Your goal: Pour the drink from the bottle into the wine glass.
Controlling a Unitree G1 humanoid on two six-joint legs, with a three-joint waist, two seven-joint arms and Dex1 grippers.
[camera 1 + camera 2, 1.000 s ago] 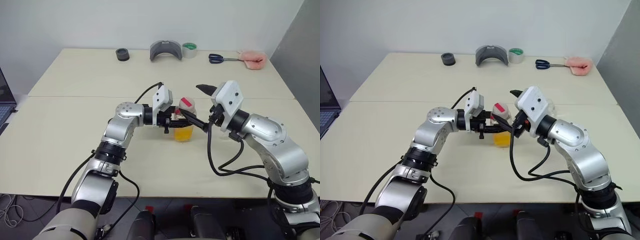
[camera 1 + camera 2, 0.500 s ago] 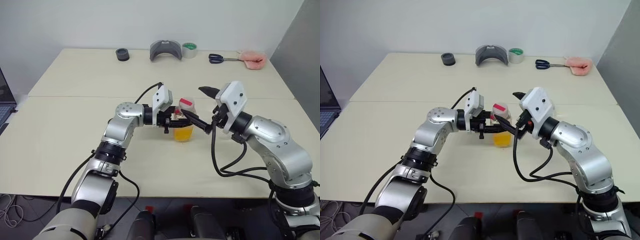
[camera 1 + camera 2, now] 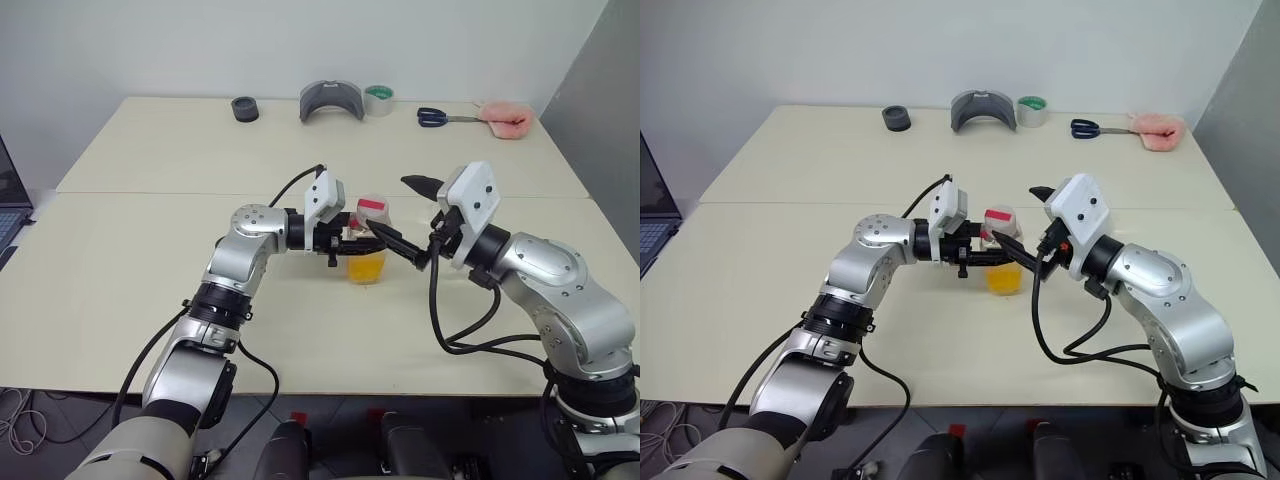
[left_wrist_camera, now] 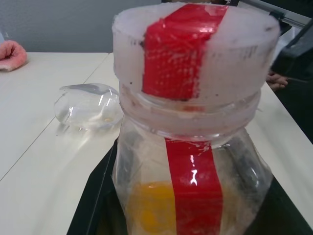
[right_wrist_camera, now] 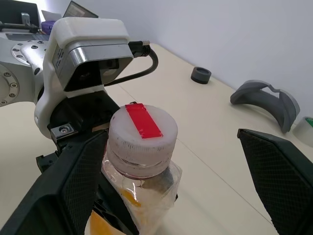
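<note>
The bottle [image 3: 368, 245] stands upright on the table [image 3: 150, 250], a clear plastic one with a pale cap [image 5: 143, 131] and a red strip; orange-yellow drink [image 3: 366, 268] fills its bottom. My left gripper [image 3: 356, 240] comes in from the left and is shut on the bottle's body. From the right, my right gripper [image 3: 408, 214] stands open, level with the cap, one finger [image 5: 73, 181] on each side of it and touching nothing. Beyond the bottle, the clear bowl of the wine glass [image 4: 89, 105] shows in the left wrist view.
Along the table's far edge lie a black ring [image 3: 245, 109], a grey curved piece [image 3: 331, 100], a tape roll [image 3: 378, 98], scissors [image 3: 436, 117] and a pink cloth [image 3: 505, 119]. A laptop [image 3: 8, 205] sits at the far left. A seam [image 3: 150, 194] crosses the table.
My right wrist and forearm have eased slightly to the right, the gripper staying open by the cap. The left gripper has not moved, but the bottle's cap has turned.
</note>
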